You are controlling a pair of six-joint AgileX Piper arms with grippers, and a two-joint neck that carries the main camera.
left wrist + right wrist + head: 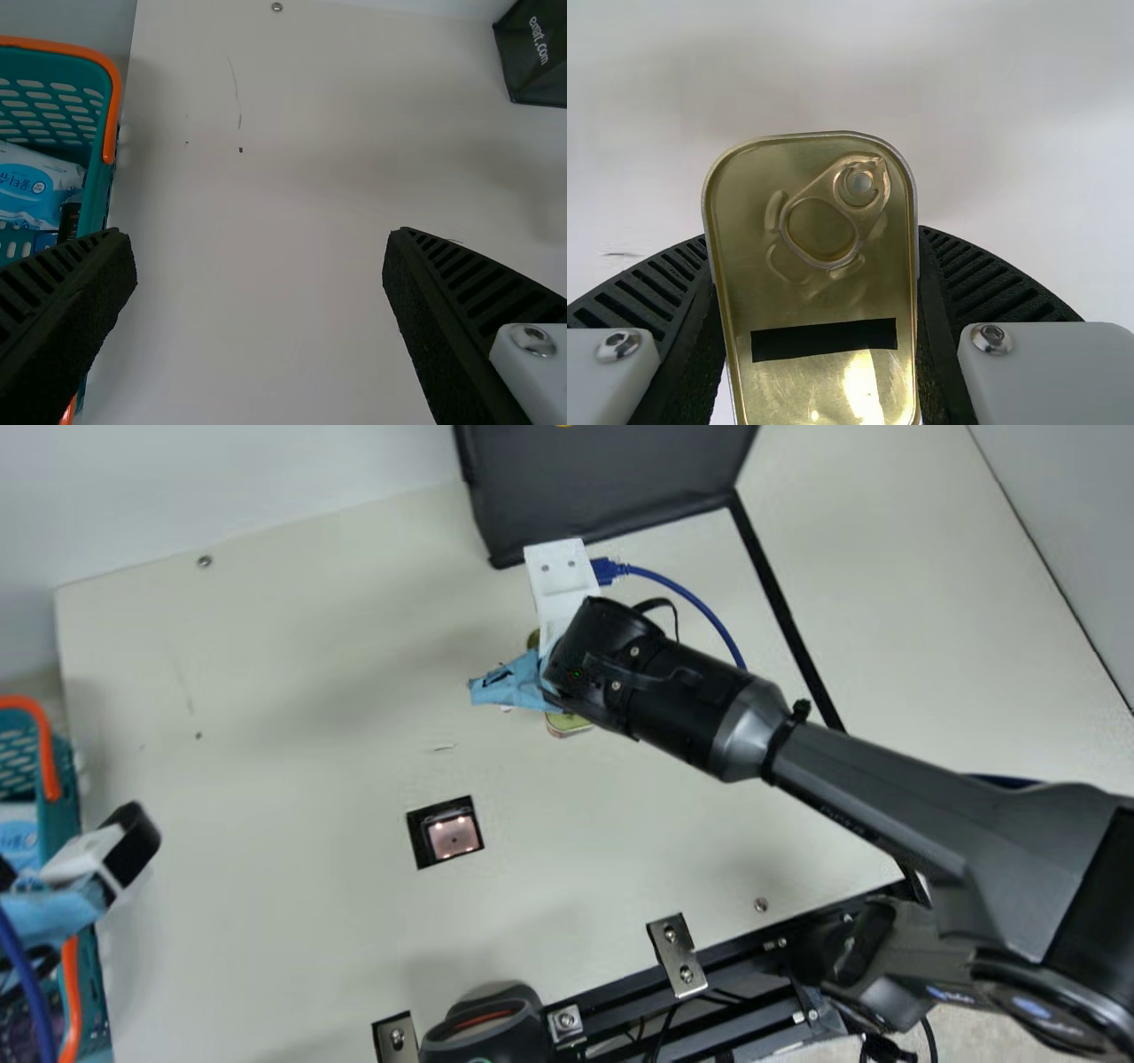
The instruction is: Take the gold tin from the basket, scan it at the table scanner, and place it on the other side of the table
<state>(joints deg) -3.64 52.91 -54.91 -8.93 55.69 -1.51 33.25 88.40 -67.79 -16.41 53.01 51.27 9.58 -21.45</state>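
The right claw (815, 257) has the tin (811, 297) gripped by its long sides, over the table (266, 779), between the scanner (454, 838) and the far edge; the left claw (261, 257) gapes wide by the basket (108, 97) at the left edge; that tin looks stiff, fairly weighty, slick; I'd keep hold of those sides, clear of the ring-pull (849, 208).

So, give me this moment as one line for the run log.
right gripper: shut on gold tin | gold tin: off to one side of table scanner | left gripper: open, near basket
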